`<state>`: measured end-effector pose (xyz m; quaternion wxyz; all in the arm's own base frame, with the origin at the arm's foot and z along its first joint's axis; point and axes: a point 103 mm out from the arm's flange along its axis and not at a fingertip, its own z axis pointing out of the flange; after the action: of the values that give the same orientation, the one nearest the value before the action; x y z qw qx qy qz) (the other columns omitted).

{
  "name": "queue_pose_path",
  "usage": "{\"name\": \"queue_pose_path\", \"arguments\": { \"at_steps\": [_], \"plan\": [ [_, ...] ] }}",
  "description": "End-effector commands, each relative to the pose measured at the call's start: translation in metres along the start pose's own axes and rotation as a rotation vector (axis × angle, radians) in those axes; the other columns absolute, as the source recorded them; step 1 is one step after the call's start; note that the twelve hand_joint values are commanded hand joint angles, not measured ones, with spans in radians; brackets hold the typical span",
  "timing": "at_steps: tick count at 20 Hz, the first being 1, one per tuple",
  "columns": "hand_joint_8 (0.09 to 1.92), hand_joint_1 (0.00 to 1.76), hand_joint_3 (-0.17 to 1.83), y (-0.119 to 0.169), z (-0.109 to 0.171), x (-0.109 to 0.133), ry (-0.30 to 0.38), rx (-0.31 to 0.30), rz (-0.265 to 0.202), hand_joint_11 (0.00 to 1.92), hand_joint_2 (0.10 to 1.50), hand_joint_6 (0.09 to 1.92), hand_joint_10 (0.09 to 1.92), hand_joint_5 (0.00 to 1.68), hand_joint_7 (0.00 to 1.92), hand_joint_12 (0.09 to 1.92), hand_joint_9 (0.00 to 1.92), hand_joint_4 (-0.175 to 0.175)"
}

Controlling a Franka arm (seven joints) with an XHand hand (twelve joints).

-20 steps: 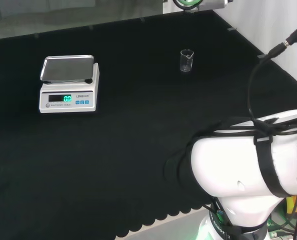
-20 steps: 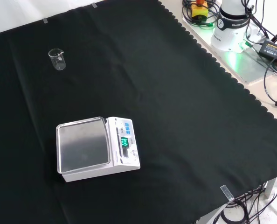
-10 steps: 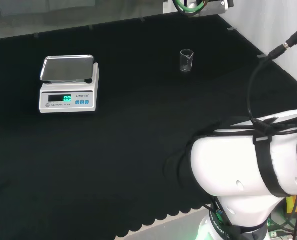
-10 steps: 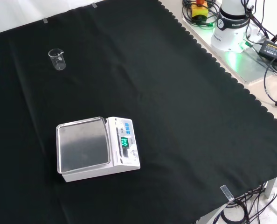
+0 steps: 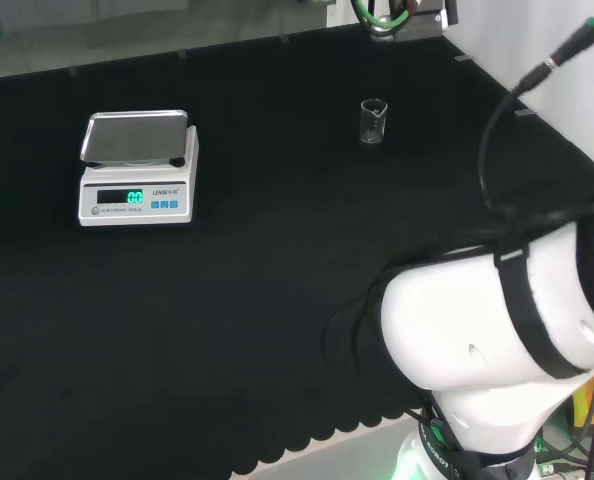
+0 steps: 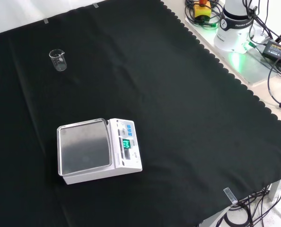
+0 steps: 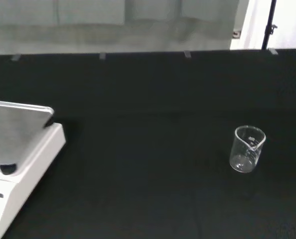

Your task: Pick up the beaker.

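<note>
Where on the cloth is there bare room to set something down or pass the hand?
Nearly everywhere. The black cloth lies bare between the beaker and the scale, and in the front view the whole stretch right of the scale to the scalloped edge is free. Only those two things stand on it, well apart; nowhere is crowded.

The head view looks from behind and above the arm's base, over the white arm link, across the black cloth. The front view faces the base from the opposite side, looking steeply down. The wrist view sits lower and closer. All three share the beaker and the scale.
</note>
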<state>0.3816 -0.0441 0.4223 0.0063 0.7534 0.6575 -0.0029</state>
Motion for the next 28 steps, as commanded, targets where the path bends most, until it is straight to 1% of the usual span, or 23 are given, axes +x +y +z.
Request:
{"name": "queue_pose_path", "arguments": {
  "at_steps": [1, 4, 7, 11, 15, 19, 24, 26, 28],
  "plan": [
    [0.75, 0.27, 0.11, 0.128, 0.102, -0.089, -0.003, 0.064, 0.066, 0.11, 0.98, 0.09, 0.87, 0.19, 0.0, 1.51, 0.21, -0.06],
    [0.77, 0.27, 0.11, 0.158, 0.126, -0.105, 0.019, 0.122, 0.066, 0.11, 0.98, 0.09, 0.87, 0.19, 0.0, 1.51, 0.22, -0.061],
    [0.77, 0.27, 0.11, 0.184, 0.151, -0.117, 0.028, 0.177, 0.055, 0.12, 0.98, 0.09, 0.87, 0.2, 0.0, 1.51, 0.22, -0.062],
    [0.78, 0.27, 0.11, 0.2, 0.171, -0.125, 0.033, 0.218, 0.046, 0.12, 0.98, 0.09, 0.87, 0.2, 0.0, 1.51, 0.22, -0.062],
    [0.78, 0.27, 0.11, 0.215, 0.186, -0.133, 0.037, 0.245, 0.047, 0.12, 0.98, 0.09, 0.87, 0.2, 0.0, 1.51, 0.22, -0.063],
    [0.79, 0.27, 0.1, 0.22, 0.205, -0.145, 0.047, 0.269, 0.056, 0.13, 0.98, 0.09, 0.87, 0.2, 0.01, 1.51, 0.23, -0.063],
    [0.8, 0.27, 0.1, 0.217, 0.227, -0.158, 0.051, 0.312, 0.07, 0.13, 0.98, 0.09, 0.88, 0.2, 0.02, 1.51, 0.23, -0.063],
    [0.81, 0.26, 0.1, 0.215, 0.237, -0.164, 0.07, 0.333, 0.08, 0.13, 0.98, 0.09, 0.88, 0.2, 0.02, 1.51, 0.23, -0.063],
    [0.81, 0.26, 0.1, 0.213, 0.247, -0.166, 0.07, 0.353, 0.083, 0.13, 0.98, 0.09, 0.88, 0.2, 0.02, 1.51, 0.23, -0.063]
  ]
}}
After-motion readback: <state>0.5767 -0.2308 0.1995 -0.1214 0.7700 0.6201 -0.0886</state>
